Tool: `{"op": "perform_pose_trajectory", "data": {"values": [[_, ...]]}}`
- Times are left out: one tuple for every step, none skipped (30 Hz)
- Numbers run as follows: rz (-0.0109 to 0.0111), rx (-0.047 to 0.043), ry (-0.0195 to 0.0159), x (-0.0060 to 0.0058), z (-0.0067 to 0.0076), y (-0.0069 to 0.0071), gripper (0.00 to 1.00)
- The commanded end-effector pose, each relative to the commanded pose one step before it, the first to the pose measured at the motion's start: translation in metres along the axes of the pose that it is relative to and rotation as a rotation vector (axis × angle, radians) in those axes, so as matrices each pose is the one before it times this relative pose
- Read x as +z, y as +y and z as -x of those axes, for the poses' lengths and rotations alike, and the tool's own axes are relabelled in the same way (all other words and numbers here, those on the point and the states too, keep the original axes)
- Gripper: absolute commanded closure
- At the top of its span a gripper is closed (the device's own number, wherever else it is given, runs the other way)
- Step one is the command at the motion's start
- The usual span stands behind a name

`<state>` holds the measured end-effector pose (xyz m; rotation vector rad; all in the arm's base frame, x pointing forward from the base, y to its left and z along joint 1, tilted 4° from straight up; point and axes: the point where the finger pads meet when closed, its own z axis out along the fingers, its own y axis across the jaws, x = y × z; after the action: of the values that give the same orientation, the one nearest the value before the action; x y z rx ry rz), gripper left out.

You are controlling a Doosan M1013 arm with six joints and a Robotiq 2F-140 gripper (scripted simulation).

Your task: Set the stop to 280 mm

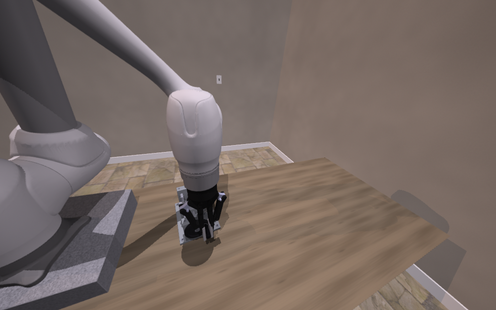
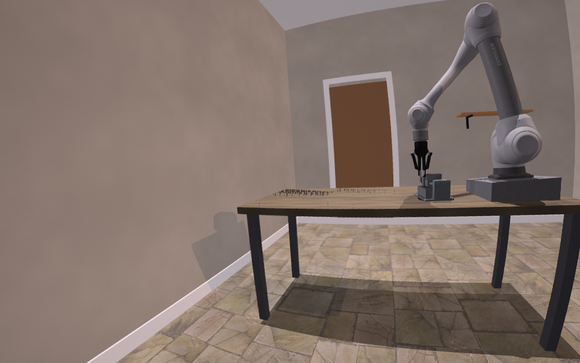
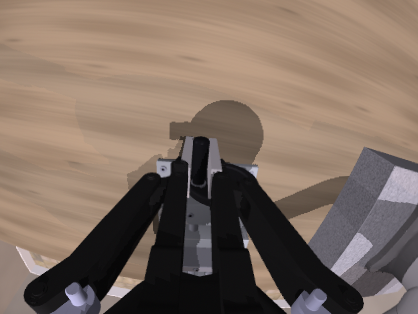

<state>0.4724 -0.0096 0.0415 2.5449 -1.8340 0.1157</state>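
Note:
The stop device, a small grey metal unit on a base plate [image 1: 181, 235] [image 2: 441, 189] [image 3: 162, 168], stands on the table below the arm. Its black round handwheel [image 1: 190, 232] is at the end near the top camera, largely covered by the fingers in the wrist view. My gripper [image 1: 207, 232] [image 2: 422, 174] [image 3: 200, 149] points down and is shut on the handwheel's black level handle [image 3: 201, 148], which shows between the two pale fingertip pads. The stop and the scale cannot be made out behind the gripper, so no setting can be read.
The wooden table [image 1: 292, 233] [image 2: 363, 201] carries the device and the grey stone-like block [image 1: 122, 233] [image 2: 513, 188] [image 3: 345, 220] under the arm's base, close beside the device. A wall [image 1: 402, 91] rises past the table's far end. A shelf [image 2: 479, 114] hangs behind the arm.

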Motion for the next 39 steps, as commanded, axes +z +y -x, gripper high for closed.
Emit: {"op": "perform_pose_trajectory", "data": {"values": [[0.00032,-0.00031,0.00001,-0.00408,0.00004,0.00216,0.96],[0.0,0.0,0.0,-0.00139,0.0,0.00084,0.96],[0.0,0.0,0.0,-0.00129,0.0,0.00096,0.96],[0.0,0.0,0.0,-0.00121,0.0,0.00105,0.96],[0.0,0.0,0.0,-0.00121,0.0,0.00105,0.96],[0.0,0.0,0.0,-0.00111,0.0,0.00116,0.96],[0.0,0.0,0.0,-0.00102,0.0,0.00126,0.96],[0.0,0.0,0.0,-0.00102,0.0,0.00126,0.96],[0.0,0.0,0.0,-0.00092,0.0,0.00136,0.96],[0.0,0.0,0.0,-0.00082,0.0,0.00147,0.96],[0.0,0.0,0.0,-0.00081,0.0,0.00147,0.96],[0.0,0.0,0.0,-0.00069,0.0,0.0016,0.96],[0.0,0.0,0.0,-0.00059,0.0,0.00171,0.96],[0.0,0.0,0.0,-0.00059,0.0,0.0017,0.96],[0.0,0.0,0.0,0.0,0.0,0.0,0.96],[0.0,0.0,0.0,0.0,0.0,0.0,0.96],[0.0,0.0,0.0,-0.00036,0.0,0.00195,0.96],[0.0,0.0,0.0,-0.00032,0.0,0.00199,0.96],[0.0,0.0,0.0,-0.00017,0.0,0.00214,0.96],[0.0,0.0,0.0,0.00004,0.0,0.00237,0.96],[0.0,0.0,0.0,0.00021,0.0,0.00251,0.96],[0.0,0.0,0.0,0.00054,0.0,0.00278,0.96],[0.0,0.0,0.0,0.0008,0.0,0.00265,0.96],[0.0,0.0,0.0,0.00097,0.0,0.00255,0.96],[0.0,0.0,0.0,0.00132,0.0,0.00238,0.96],[0.0,0.0,0.0,0.0014,0.00001,0.00233,0.96],[0.0,0.0,0.0,0.00184,0.0,0.00211,0.96],[0.0,0.0,0.0,0.00192,0.0,0.00203,0.96],[0.0,0.0,0.0,0.00222,0.0,0.0018,0.96],[0.0,0.0,0.0,0.00222,0.0,0.0015,0.96],[0.0,0.0,0.0,0.00222,0.0,0.00124,0.96],[0.0,0.0,0.0,0.0,0.0,0.0,0.96],[0.0,0.0,0.0,0.0,0.0,0.0,0.96],[0.0,0.0,0.0,0.00223,0.0,0.00096,0.96],[0.0,0.0,0.0,0.00222,0.0,0.00077,0.96],[0.0,0.0,0.0,0.00207,0.0,0.00053,0.96],[0.0,0.0,0.0,0.00193,0.0,0.00031,0.96],[0.0,0.0,0.0,0.00191,0.0,0.00031,0.96],[0.0,0.0,0.0,0.00164,0.0,-0.00003,0.96]]}}
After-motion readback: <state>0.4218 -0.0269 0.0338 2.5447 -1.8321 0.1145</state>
